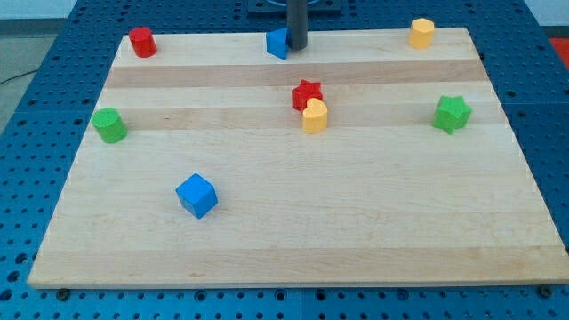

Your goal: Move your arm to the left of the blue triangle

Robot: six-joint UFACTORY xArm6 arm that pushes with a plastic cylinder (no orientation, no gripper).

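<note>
The blue triangle (277,43) lies at the top middle of the wooden board (293,249). My tip (297,46) stands right beside it on its right, touching or almost touching its right side. The rod rises out of the view's top.
A red cylinder (142,42) is at top left, a yellow hexagon block (421,33) at top right. A red star (307,93) touches a yellow block (315,116) mid-board. A green block (110,125) is left, a green star (452,114) right, a blue cube (196,196) lower left.
</note>
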